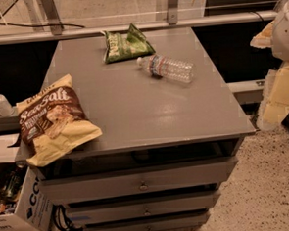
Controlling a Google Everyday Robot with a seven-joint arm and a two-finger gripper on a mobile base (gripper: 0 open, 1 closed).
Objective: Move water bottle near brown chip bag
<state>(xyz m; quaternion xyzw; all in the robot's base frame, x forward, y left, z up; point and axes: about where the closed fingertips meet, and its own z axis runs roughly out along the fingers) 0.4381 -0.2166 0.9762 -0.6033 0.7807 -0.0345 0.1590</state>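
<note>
Camera view: water bottle (167, 68), small, clear ribbed plastic, white cap, dark label band near the neck; lies on its side towards the far right of the grey bench (149, 112), near a green chip bag (125, 44). Brown chip bag (54, 120), well apart, at near left corner. Pincer (283, 40), pale, at right frame edge, off the bench; apart or together cannot be told.
</note>
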